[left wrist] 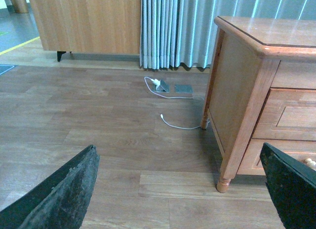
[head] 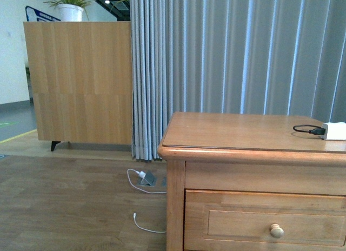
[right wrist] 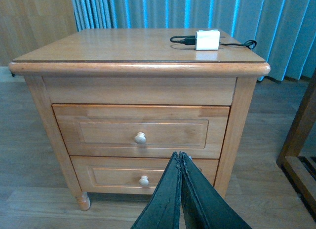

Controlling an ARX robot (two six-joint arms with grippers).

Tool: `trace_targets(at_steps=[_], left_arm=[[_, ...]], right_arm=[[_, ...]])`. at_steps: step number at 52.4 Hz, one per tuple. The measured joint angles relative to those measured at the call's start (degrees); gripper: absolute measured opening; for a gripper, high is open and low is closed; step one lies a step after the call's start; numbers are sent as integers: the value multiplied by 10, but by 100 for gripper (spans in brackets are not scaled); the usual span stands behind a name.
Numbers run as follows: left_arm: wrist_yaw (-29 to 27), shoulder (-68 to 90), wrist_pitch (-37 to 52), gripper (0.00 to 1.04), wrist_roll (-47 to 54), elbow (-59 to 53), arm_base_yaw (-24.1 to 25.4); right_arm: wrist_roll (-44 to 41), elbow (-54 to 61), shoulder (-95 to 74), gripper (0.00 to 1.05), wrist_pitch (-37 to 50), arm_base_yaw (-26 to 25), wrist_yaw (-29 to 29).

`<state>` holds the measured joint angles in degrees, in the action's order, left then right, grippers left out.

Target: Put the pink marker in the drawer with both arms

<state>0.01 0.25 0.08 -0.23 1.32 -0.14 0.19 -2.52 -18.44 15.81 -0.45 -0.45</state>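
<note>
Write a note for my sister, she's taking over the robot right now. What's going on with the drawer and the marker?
Left gripper: open, holding nothing, out over the floor beside the cabinet.
Right gripper: shut, holding nothing, in front of the cabinet's drawers.
Top drawer: fully closed.
Pink marker: not in any view; only a white charger with a black cable lies on the cabinet top.
Done: nothing yet.
Left: find the marker, open the top drawer, put it inside.

On my front feed I see a white adapter (head: 333, 131) on the cabinet top (head: 243, 132) with a black cable (head: 304, 127) plugged into it, grey curtains (head: 238, 51) behind, 1 potted plant (head: 70, 3) on a wooden sideboard (head: 78, 80), and a white cord (head: 141, 182) across the floor
</note>
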Motion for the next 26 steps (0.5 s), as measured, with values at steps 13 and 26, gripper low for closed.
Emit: trace_targets(at_steps=[13, 26], left_arm=[[0, 0, 0, 99, 0, 0, 0], [0, 0, 0, 99, 0, 0, 0]], right_arm=[[0, 22, 47, 1, -20, 2, 4], [0, 22, 112, 1, -93, 3, 4]])
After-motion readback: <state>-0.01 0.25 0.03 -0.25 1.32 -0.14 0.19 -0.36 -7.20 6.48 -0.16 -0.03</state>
